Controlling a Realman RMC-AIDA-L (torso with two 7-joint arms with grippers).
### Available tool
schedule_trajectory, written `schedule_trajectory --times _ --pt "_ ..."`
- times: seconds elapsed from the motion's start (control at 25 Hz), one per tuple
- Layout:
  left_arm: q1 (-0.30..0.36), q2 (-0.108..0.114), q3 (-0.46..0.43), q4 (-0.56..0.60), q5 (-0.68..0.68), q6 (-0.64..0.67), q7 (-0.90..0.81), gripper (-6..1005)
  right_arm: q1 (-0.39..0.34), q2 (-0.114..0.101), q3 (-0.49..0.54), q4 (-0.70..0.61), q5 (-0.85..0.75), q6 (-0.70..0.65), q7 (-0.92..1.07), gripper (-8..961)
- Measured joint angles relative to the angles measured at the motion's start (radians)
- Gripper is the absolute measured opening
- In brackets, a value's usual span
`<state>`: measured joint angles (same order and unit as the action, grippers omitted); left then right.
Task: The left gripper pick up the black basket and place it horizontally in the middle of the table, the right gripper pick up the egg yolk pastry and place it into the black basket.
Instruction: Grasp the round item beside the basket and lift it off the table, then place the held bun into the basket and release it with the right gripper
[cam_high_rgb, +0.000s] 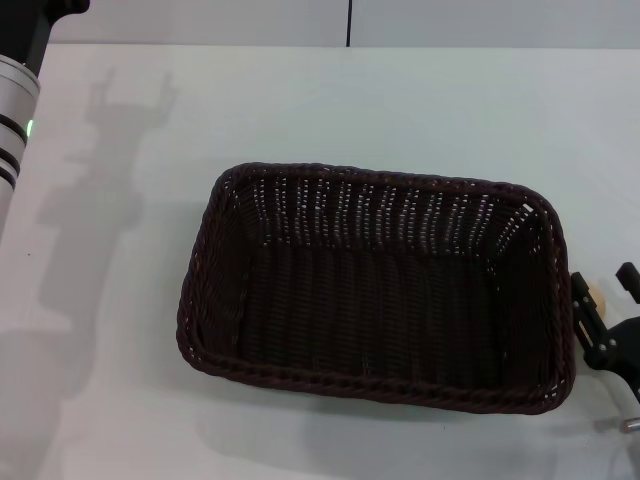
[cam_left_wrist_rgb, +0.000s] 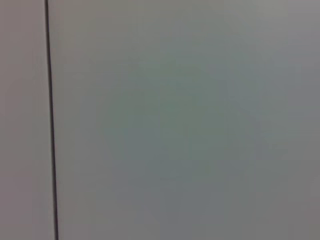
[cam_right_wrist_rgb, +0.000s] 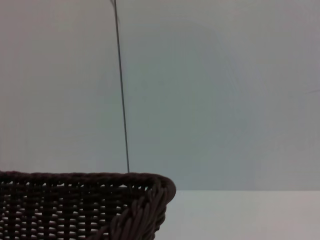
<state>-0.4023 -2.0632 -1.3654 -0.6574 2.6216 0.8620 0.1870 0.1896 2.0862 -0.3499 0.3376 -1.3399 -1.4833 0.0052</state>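
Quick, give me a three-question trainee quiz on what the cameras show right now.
1. True or false: the black basket holds the egg yolk pastry.
2. Which pincer is beside the pastry: A left, B right?
3. Fill in: the basket rests flat on the white ____.

Key:
1. False; the basket is empty, the pastry sits outside its right end.
2. B; the right pincer is at it, while the left arm is raised at the far left.
3. table.
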Motion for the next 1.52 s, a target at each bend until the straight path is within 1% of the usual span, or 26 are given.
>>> schedule_trajectory --times 0.16,0.36,0.8,0.92,1.0,1.2,1.36,1.52 --pt "0.0 0.0 0.01 -0.001 0.0 0.0 0.0 810 0.009 -0.001 0.003 0.003 0.0 0.03 0.001 571" --pt "0.002 0.0 0.012 -0.005 0.0 0.001 0.0 810 0.014 -0.001 0.005 0.005 0.0 0.041 0.0 349" --pt "0.001 0.001 0.021 -0.006 0.0 0.003 -0.001 809 0.005 -0.003 0.011 0.005 0.008 0.025 -0.006 93" --pt "0.001 0.002 0.021 -0.006 0.0 0.003 -0.001 809 -0.01 -0.003 0.011 0.004 0.009 -0.029 -0.007 30" --pt "0.001 0.002 0.022 -0.006 0.0 0.003 -0.001 809 -0.024 -0.002 0.011 0.003 0.01 -0.085 -0.007 30" --pt "0.0 0.002 0.023 -0.005 0.0 0.003 -0.001 809 -0.06 -0.001 0.011 0.003 0.01 -0.277 -0.017 28" --pt "0.01 0.002 0.023 -0.013 0.0 0.009 -0.001 809 -0.07 0.0 -0.012 0.03 -0.012 -0.437 -0.102 27" --pt "0.021 0.001 0.019 -0.01 -0.001 0.01 -0.001 809 -0.073 -0.001 -0.019 0.053 -0.042 -0.531 -0.149 26"
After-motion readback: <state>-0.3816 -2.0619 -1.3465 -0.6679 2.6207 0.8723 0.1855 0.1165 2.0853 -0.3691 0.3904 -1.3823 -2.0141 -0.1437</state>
